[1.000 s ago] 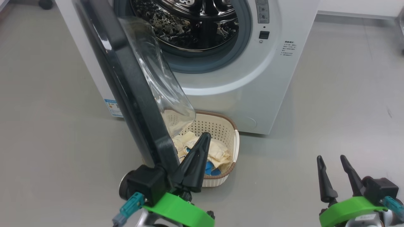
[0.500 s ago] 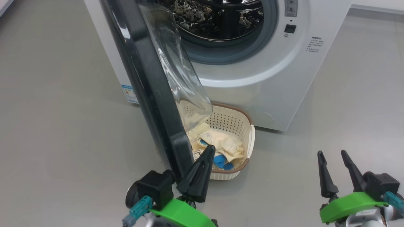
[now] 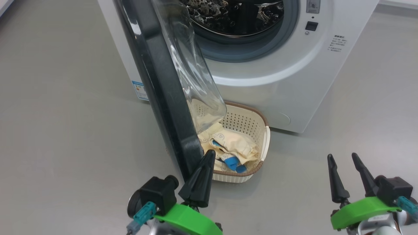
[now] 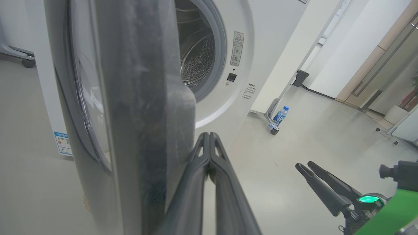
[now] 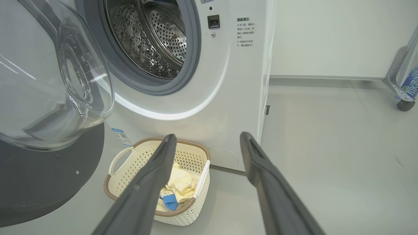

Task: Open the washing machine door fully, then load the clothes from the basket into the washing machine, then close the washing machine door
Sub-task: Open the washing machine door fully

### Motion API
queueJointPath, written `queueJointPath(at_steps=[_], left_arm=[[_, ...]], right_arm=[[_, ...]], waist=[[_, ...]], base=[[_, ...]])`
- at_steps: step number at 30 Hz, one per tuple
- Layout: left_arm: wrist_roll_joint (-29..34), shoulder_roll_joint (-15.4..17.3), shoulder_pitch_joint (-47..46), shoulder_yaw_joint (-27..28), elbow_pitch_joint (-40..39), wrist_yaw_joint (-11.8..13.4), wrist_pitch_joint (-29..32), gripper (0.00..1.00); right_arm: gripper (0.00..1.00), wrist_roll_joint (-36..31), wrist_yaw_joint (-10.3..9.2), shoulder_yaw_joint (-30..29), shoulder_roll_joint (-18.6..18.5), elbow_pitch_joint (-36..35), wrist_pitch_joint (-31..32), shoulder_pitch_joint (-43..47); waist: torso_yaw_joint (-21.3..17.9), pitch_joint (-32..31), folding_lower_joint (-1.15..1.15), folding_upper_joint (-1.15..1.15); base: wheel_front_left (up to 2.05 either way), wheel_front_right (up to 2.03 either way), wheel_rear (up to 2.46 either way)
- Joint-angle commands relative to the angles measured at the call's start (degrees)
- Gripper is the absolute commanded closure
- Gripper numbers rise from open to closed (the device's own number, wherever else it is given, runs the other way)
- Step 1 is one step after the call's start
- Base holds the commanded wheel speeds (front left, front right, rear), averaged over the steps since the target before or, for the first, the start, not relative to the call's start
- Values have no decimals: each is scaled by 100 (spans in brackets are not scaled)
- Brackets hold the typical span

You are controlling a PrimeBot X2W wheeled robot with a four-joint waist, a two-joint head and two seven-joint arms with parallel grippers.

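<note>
Clothes (image 3: 235, 147) lay in the basket (image 3: 243, 120) near the washing machine (image 3: 294, 81); the washing machine door (image 3: 160, 81) stood open; left jaws were pressed together, empty, beside the door's edge; right jaws spread wide, holding nothing.

A smooth grey floor (image 3: 58, 124) runs to white walls (image 5: 326, 36). A bottle (image 4: 280, 117) (blue label) stands by the caster (image 5: 405, 105) of a metal frame (image 5: 395, 67), and tan panels (image 4: 372, 68) line the far side.

Grey floor (image 3: 65, 130), washing machine (image 3: 277, 81) and basket (image 3: 243, 122) standing on it
</note>
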Motion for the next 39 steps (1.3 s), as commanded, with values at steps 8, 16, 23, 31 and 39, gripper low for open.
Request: queueJointPath(at_steps=[8,16,23,31,39], left_arm=[[-2,-10,-314,154,-94,119,-123,100],[19,0,-344,162,-57,200,-153,100],[17,34,-344,206,-40,269,-180,100],[-9,89,-317,310,-26,369,-218,100],[-85,280,-218,685,40,565,-310,100]], right_arm=[[0,-22,21,117,-163,-147,-54,-259],[0,-29,21,132,-167,-135,-54,-272],[0,-22,21,150,-187,-121,-54,-284],[0,-11,21,153,-203,-107,-54,-287],[0,-2,21,174,-231,-90,-54,-279]], waist=[[124,43,0,0],[410,56,0,0],[708,60,0,0],[999,75,0,0],[1192,84,0,0]], base=[[0,0,0],[0,0,0],[0,0,0],[0,0,0],[0,0,0]])
